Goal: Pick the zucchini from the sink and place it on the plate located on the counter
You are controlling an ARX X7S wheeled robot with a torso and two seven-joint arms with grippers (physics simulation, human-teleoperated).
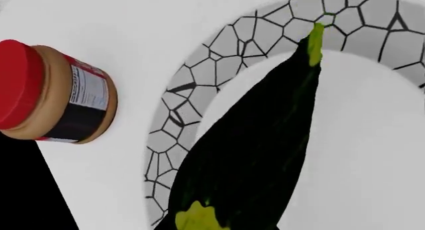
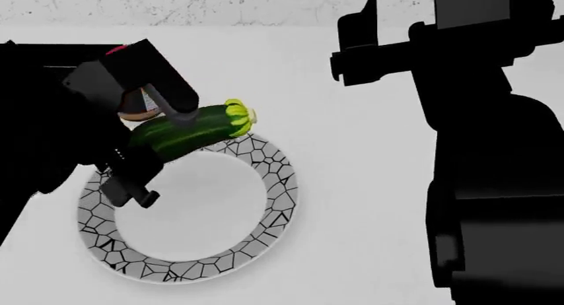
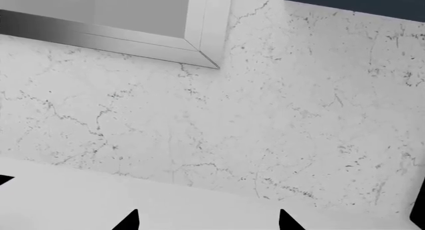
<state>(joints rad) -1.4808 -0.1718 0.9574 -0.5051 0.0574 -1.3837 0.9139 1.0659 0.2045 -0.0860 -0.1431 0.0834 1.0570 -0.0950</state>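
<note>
Left arm hides the jar (image 2: 137,107) — plate (image 1: 199,75) cut off

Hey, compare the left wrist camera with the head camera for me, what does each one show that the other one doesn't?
Only the left wrist view shows the jar's red lid and printed label in full: the jar stands upright on the counter, beside the plate.

Only the head view shows the whole plate, the left gripper shut on the zucchini, the raised right arm with its gripper, and the marbled back wall.

Both show the zucchini held over the plate's patterned rim, stem end pointing away from the gripper, not yet laid down.
</note>
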